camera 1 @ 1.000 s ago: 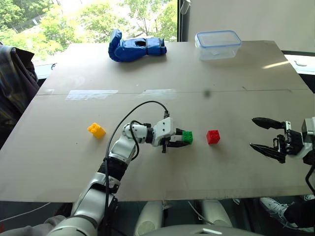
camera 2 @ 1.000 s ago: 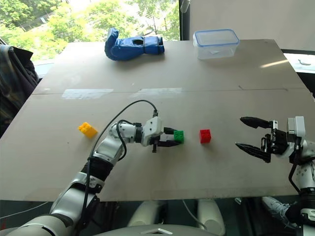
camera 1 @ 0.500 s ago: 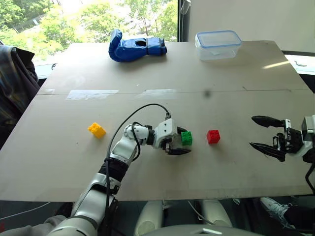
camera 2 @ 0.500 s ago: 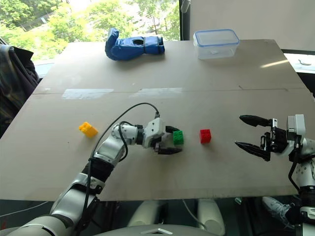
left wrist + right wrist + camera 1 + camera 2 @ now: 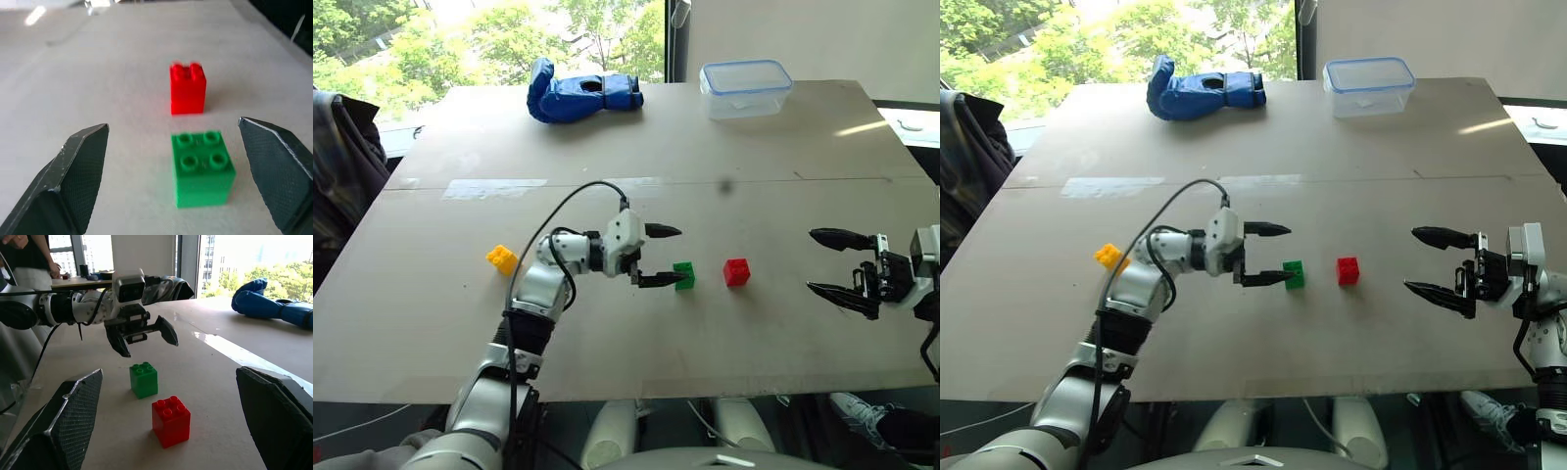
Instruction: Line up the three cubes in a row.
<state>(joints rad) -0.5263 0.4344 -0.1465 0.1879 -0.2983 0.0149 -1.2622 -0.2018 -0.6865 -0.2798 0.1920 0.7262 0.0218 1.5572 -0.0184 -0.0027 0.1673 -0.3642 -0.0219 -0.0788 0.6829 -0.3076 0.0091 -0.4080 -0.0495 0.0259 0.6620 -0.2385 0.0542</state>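
Your left pincer [image 5: 664, 257] hangs wide open and empty just above the small green studded plastic cube [image 5: 684, 275], which sits on the tabletop [image 5: 783, 196] just beside the matching red cube [image 5: 736, 271]. The yellow cube [image 5: 501, 258] lies well apart. Your right pincer [image 5: 834, 262] is spread wide, holding nothing.

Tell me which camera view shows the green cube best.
The left wrist view: the green cube sits close up, all four studs clear, standing free on the table. The right wrist view also shows it well, beside the red cube, under the left hand. In the head views it is small.
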